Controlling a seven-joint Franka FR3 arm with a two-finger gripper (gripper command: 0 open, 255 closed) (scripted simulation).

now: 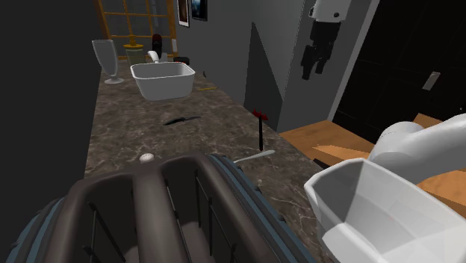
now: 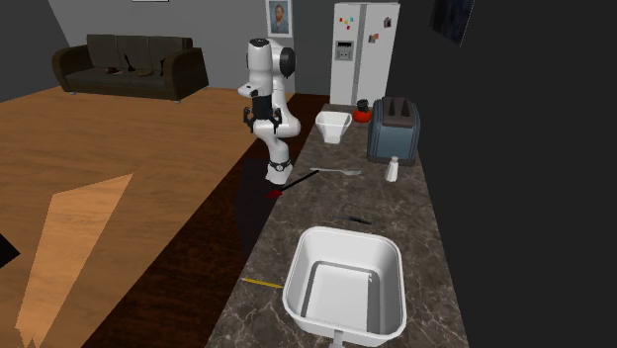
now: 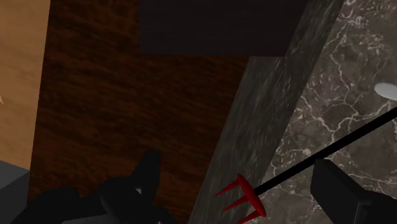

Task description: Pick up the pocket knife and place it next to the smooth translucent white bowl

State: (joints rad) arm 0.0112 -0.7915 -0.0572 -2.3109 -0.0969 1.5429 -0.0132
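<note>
On the dark counter [image 1: 134, 127], the black knife [image 1: 179, 119] lies flat about midway along, well apart from my gripper [image 1: 314, 69]. I see the gripper hanging high beyond the counter's edge, over the floor, to the shoulder view's right of the knife. Its fingers [image 3: 145, 181] stand apart, holding nothing. A red-pronged fork [image 3: 240, 198] lies at the counter's edge, nearer the gripper than the knife is.

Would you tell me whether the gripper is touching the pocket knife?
Apart: the shoulder view shows the gripper high up, far from the pocket knife on the counter.
</note>
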